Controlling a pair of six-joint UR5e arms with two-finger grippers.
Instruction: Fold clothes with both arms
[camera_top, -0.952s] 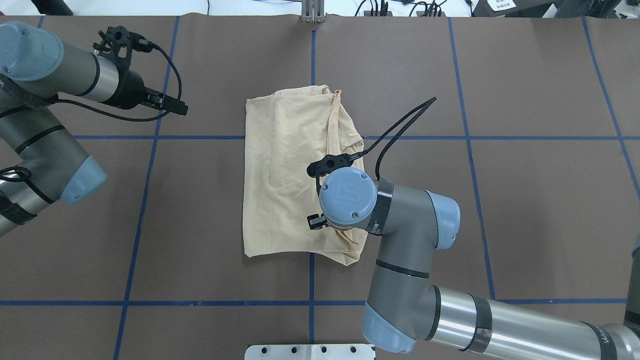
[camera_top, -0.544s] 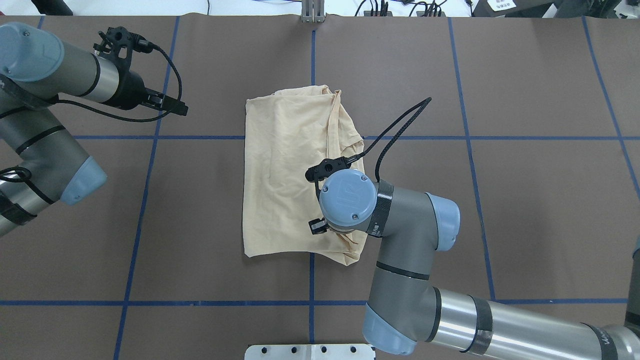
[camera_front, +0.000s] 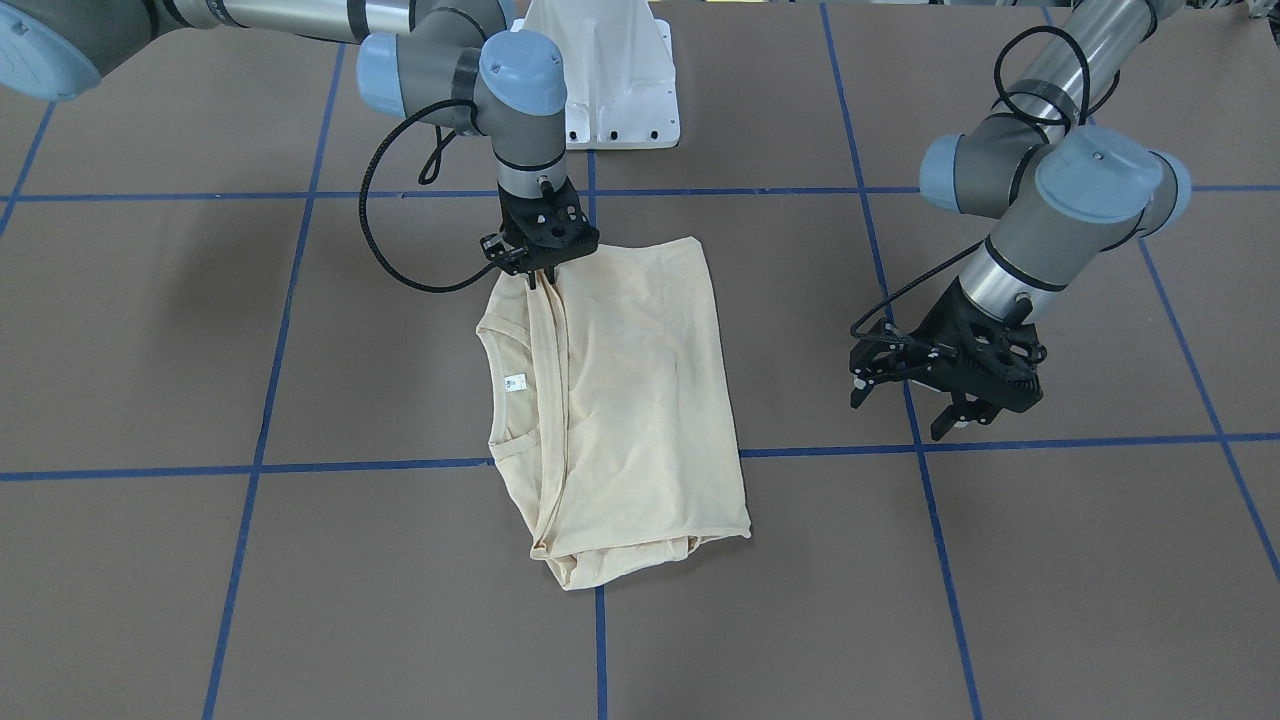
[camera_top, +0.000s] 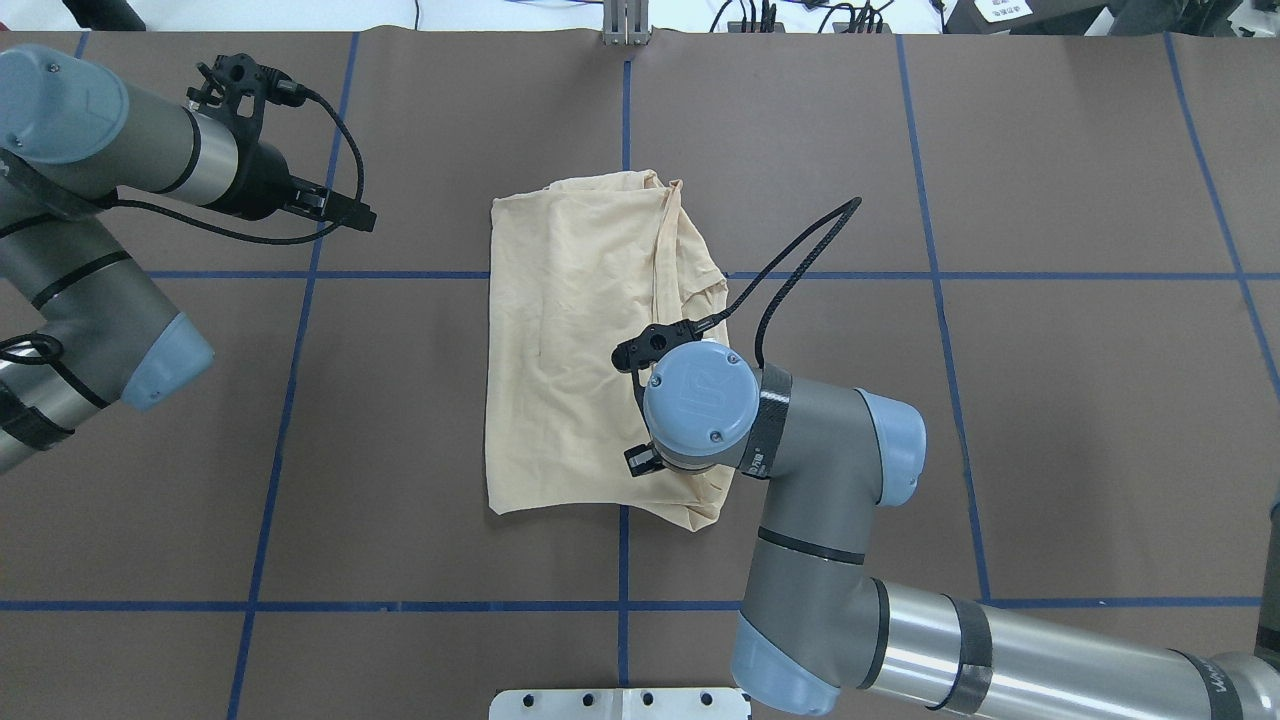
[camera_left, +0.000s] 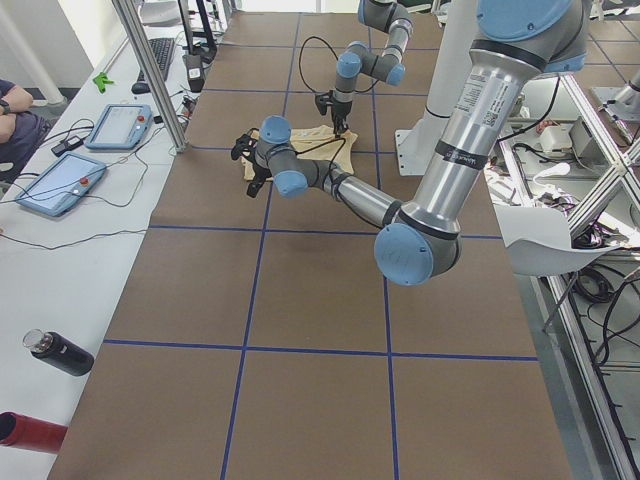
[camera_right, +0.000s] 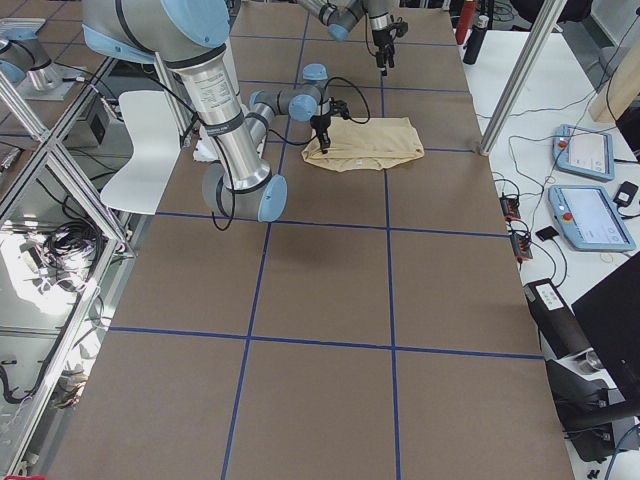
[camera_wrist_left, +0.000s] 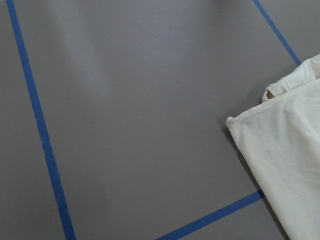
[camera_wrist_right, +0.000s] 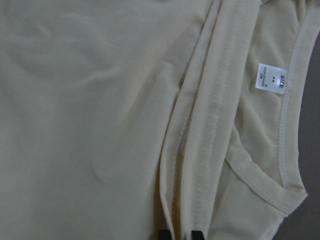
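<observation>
The pale yellow shirt (camera_front: 640, 380) lies folded into a long rectangle at the table's middle (camera_top: 570, 330). Its navy print is hidden. The neck opening with the small white label (camera_front: 516, 382) shows along one long side, also in the right wrist view (camera_wrist_right: 272, 80). My right gripper (camera_front: 541, 278) points straight down on the folded seam near the shirt's robot-side end. Its fingertips (camera_wrist_right: 163, 234) stand close together with the fabric edge between them. My left gripper (camera_front: 958, 420) hangs open and empty above bare table, well off the shirt's other side (camera_top: 345, 210).
Blue tape lines (camera_top: 620, 605) divide the brown table cover (camera_top: 1050, 420). The white base pedestal (camera_front: 610, 80) stands behind the shirt. The right arm's black cable (camera_top: 800, 260) loops over the table beside the shirt. The left wrist view shows one shirt corner (camera_wrist_left: 290, 150).
My right wrist has shifted slightly toward the robot's side over the shirt. The shirt and the left arm have not visibly moved.
</observation>
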